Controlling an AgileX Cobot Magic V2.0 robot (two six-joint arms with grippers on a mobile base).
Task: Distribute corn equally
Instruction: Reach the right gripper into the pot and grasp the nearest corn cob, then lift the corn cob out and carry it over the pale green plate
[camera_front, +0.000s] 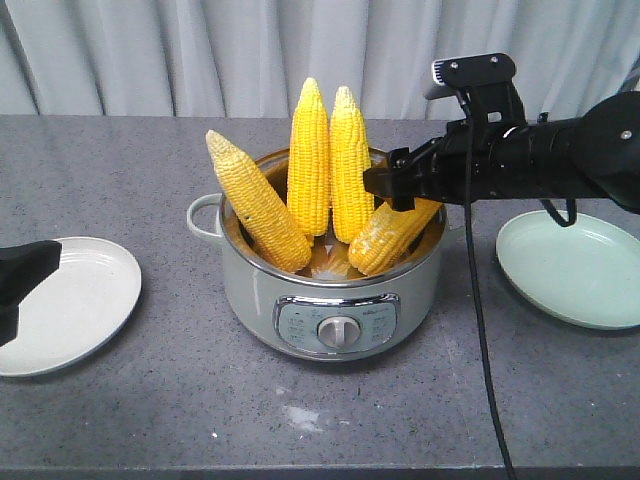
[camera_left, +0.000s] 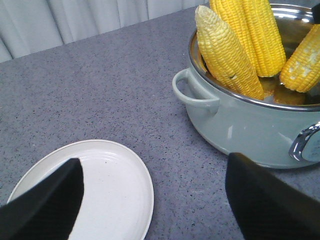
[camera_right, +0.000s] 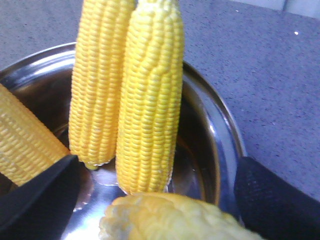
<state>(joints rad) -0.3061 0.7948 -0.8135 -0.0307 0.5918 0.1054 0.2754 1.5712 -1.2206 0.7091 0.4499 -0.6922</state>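
Corn (camera_front: 320, 190): four cobs, all standing in pot (camera_front: 335, 310). Right gripper (camera_right: 157, 215): jaws wide, straddling rightmost leaning cob (camera_front: 390, 235); advise closing squarely mid-length, lifting straight up before swinging toward green plate (camera_front: 570, 265). Left gripper (camera_left: 157, 202): wide, above white plate (camera_left: 115, 185)

We count four corn cobs (camera_front: 309, 160), one grey-green pot (camera_front: 250, 290), one knob (camera_front: 337, 331) on its front, two plates, a white plate (camera_front: 70, 300) and a pale green plate (camera_front: 575, 270), two grippers, the left gripper (camera_left: 155, 165) and the right gripper (camera_right: 157, 165)
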